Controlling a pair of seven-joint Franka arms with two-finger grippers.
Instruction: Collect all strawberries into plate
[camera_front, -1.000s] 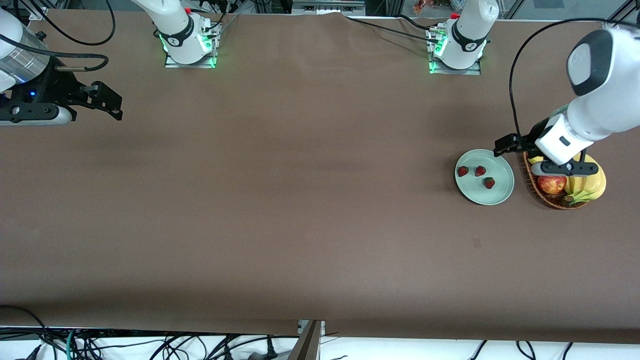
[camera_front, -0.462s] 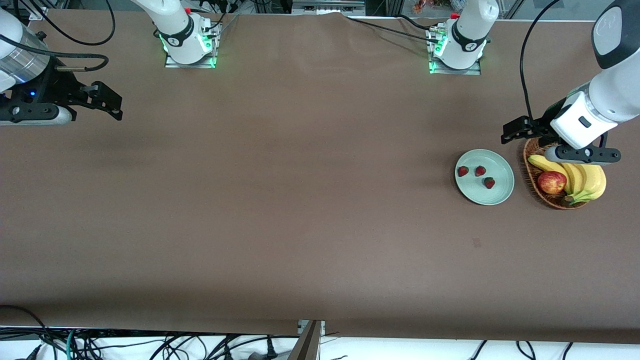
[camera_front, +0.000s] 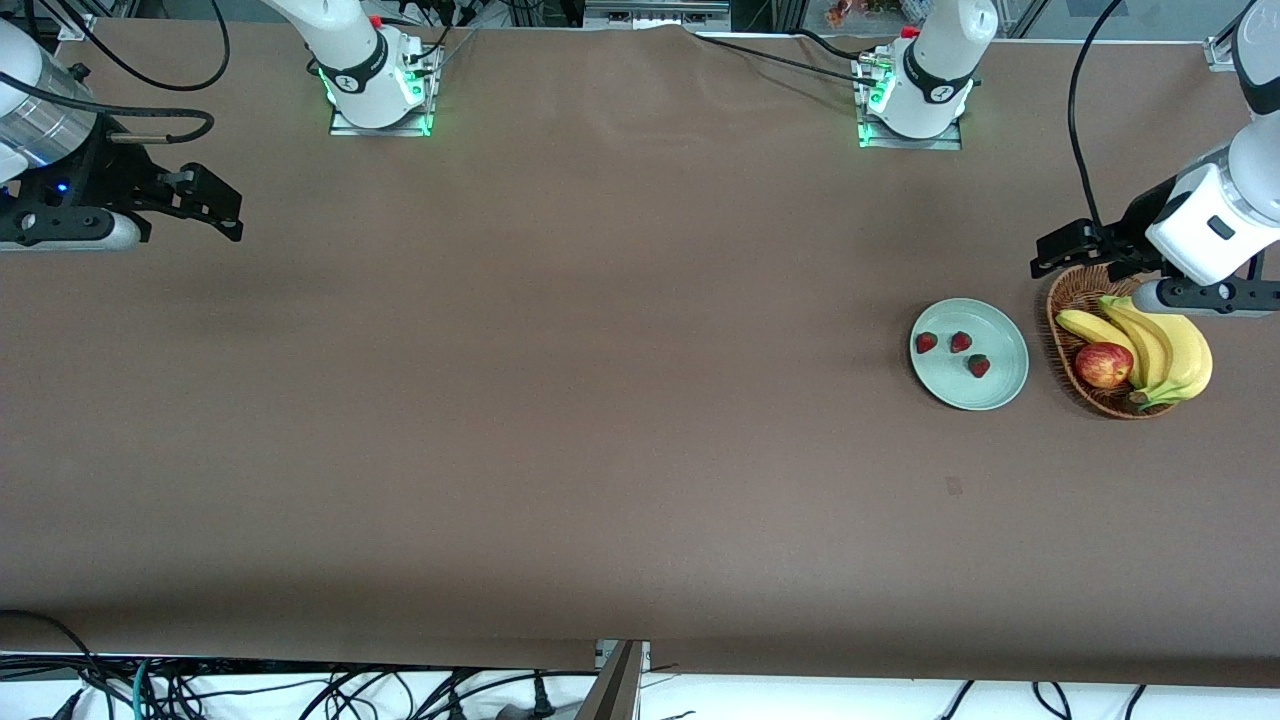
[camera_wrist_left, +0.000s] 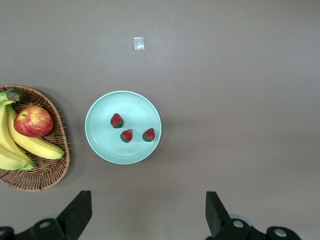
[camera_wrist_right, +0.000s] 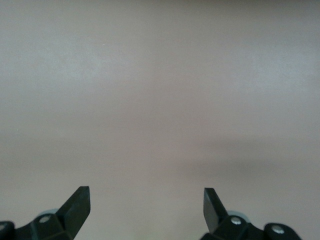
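Front view: three tiny red strawberries lie in the pale mint-green round plate, likely collected; left gripper over the wicker basket and right gripper, waiting, both have fingers apart, empty

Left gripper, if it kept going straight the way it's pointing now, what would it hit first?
Judging from its wrist view, the open left gripper points straight down, so it would probably meet the bare brown table first, just clear of the round pale mint-green plate. Depth is hard to judge.
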